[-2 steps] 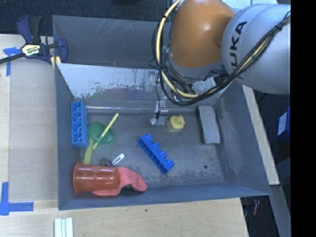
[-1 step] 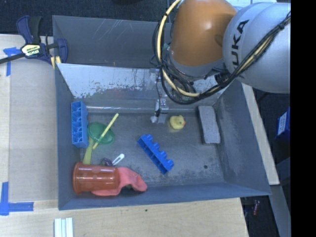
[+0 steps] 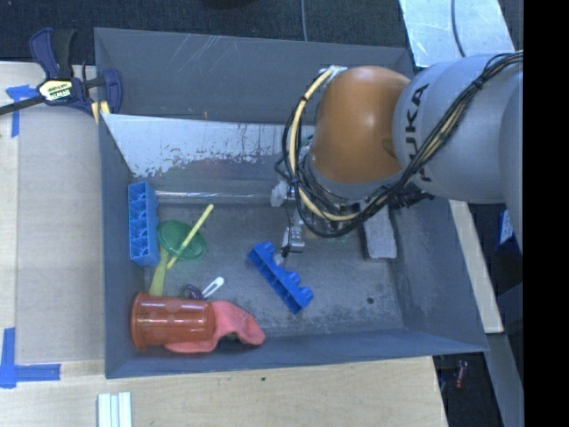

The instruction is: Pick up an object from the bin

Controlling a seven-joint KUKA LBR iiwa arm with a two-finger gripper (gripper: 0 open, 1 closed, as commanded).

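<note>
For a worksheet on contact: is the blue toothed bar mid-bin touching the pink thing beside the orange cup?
Apart. The camera view shows bare grey bin floor between the blue toothed bar and the pink thing.

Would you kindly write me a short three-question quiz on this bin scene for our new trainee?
1. True or false: the orange cup lies on its side.
2. Fill in: the blue block rests against the bin wall on the view's ____ side.
3. Which lies nearest the gripper? A) orange cup B) blue block C) blue toothed bar
Key: 1 true; 2 left; 3 C.
</note>
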